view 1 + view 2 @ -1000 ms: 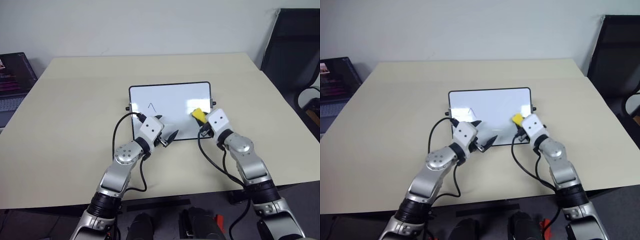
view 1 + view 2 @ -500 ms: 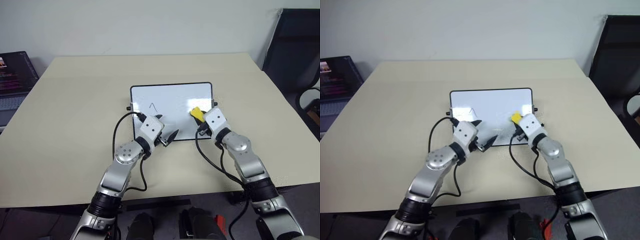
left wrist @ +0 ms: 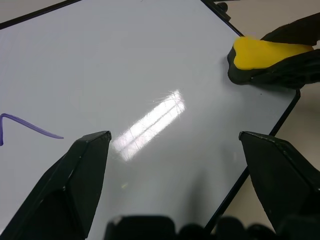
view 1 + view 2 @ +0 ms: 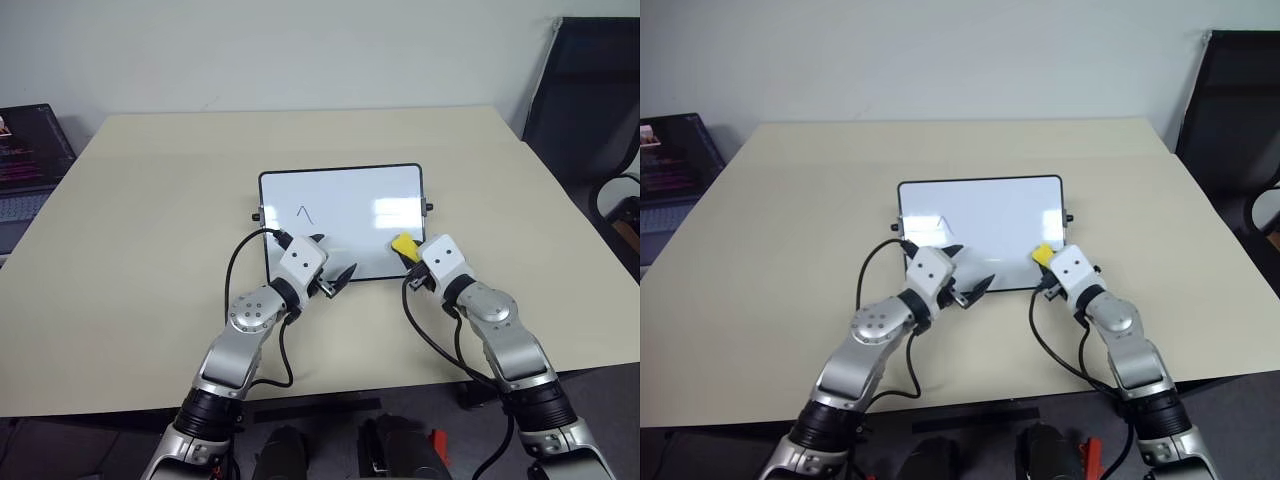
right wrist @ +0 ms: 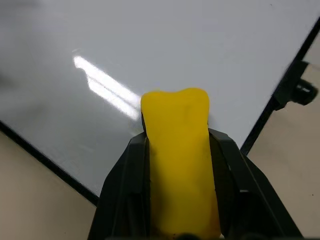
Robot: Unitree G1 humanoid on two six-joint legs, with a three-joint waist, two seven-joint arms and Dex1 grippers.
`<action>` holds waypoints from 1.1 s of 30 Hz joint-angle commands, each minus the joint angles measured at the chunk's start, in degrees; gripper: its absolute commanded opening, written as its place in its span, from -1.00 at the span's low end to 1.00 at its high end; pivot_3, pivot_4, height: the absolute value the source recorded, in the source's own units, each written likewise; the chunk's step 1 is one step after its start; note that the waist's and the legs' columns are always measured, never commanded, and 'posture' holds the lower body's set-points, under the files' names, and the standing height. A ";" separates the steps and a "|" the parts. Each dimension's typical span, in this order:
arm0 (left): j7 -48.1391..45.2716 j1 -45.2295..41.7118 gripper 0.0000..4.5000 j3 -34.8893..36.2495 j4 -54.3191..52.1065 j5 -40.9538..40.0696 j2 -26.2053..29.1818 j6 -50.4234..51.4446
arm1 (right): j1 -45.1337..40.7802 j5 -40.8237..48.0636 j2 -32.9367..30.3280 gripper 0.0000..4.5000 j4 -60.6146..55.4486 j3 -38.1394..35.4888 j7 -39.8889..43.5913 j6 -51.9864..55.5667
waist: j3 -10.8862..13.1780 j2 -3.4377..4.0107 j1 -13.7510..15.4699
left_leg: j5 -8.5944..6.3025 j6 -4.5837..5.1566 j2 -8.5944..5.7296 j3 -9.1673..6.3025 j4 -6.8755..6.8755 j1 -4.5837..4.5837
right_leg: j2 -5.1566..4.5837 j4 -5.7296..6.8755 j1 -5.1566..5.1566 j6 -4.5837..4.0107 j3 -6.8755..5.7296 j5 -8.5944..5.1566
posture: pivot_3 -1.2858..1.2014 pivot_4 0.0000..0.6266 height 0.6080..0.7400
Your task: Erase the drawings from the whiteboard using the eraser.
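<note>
The whiteboard (image 4: 340,205) lies flat on the beige table, black-framed. One of the drawings, a thin caret mark (image 4: 304,213), sits on its left half and shows as a purple line (image 3: 30,127) in the left wrist view. My right gripper (image 4: 407,249) is shut on the yellow eraser (image 4: 403,244), holding it over the board's near right corner; the eraser (image 5: 180,150) is squeezed between the black fingers. My left gripper (image 4: 330,258) is open over the board's near edge, its fingers (image 3: 82,175) spread wide with nothing between them.
The beige table (image 4: 150,220) extends widely around the board. A laptop (image 4: 25,150) sits off the table's left side. A black chair (image 4: 590,110) stands at the right. Small black knobs (image 4: 429,207) stick out from the board's sides.
My right gripper has drawn the eraser back toward me and a little right, from the board's right half to its near right corner. The left gripper stayed put.
</note>
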 commanded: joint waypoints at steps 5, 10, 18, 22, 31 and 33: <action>0.42 -0.93 1.00 0.41 -1.55 0.35 -0.08 -1.79 | -0.53 4.49 1.85 -0.46 -1.58 -4.20 -0.76 -7.15 | 0.00 0.00 -0.01 | 0.00 0.00 0.01 0.00 -0.04 -0.07 | 0.00 -0.07 -0.03 0.00 0.00 0.00 | 0.03 -0.52 1.00; 0.67 -0.81 1.00 0.72 -1.77 0.29 0.09 -1.54 | -0.82 5.46 2.72 -0.46 -1.05 -3.27 0.38 -8.85 | 0.00 0.00 -0.01 | 0.00 0.00 0.01 -0.01 -0.04 -0.07 | 0.00 -0.06 -0.03 0.00 -0.01 0.00 | 0.03 -0.52 1.00; 0.94 -0.65 1.00 1.32 -1.86 0.41 0.63 -1.37 | -2.17 4.35 3.39 -0.46 0.82 -2.86 -0.07 -9.52 | 0.00 0.01 -0.01 | 0.00 0.00 0.01 -0.01 -0.04 -0.06 | 0.00 -0.06 -0.04 0.00 0.00 0.00 | 0.03 -0.52 1.00; 2.85 0.63 1.00 1.82 -3.36 1.80 0.94 -0.63 | -3.19 4.31 3.66 -0.46 2.06 -2.77 0.17 -10.19 | 0.00 0.00 -0.01 | 0.00 0.00 0.01 -0.01 -0.04 -0.06 | 0.00 -0.06 -0.03 0.00 0.00 0.00 | 0.03 -0.52 1.00; 10.06 4.65 1.00 4.20 -7.27 7.74 2.13 1.92 | -7.76 4.01 5.17 -0.46 6.52 -1.28 0.52 -11.83 | 0.01 0.01 -0.01 | 0.00 0.00 0.04 -0.04 -0.04 -0.03 | 0.00 -0.02 -0.04 -0.01 0.00 0.00 | 0.03 -0.52 1.00; 11.30 4.73 1.00 4.42 -7.30 8.81 1.97 2.39 | -9.19 3.98 5.79 -0.46 8.04 -0.75 0.65 -12.57 | 0.01 0.01 0.00 | 0.00 0.00 0.02 -0.03 -0.04 -0.04 | 0.00 -0.03 -0.03 0.00 0.00 0.00 | 0.03 -0.52 1.00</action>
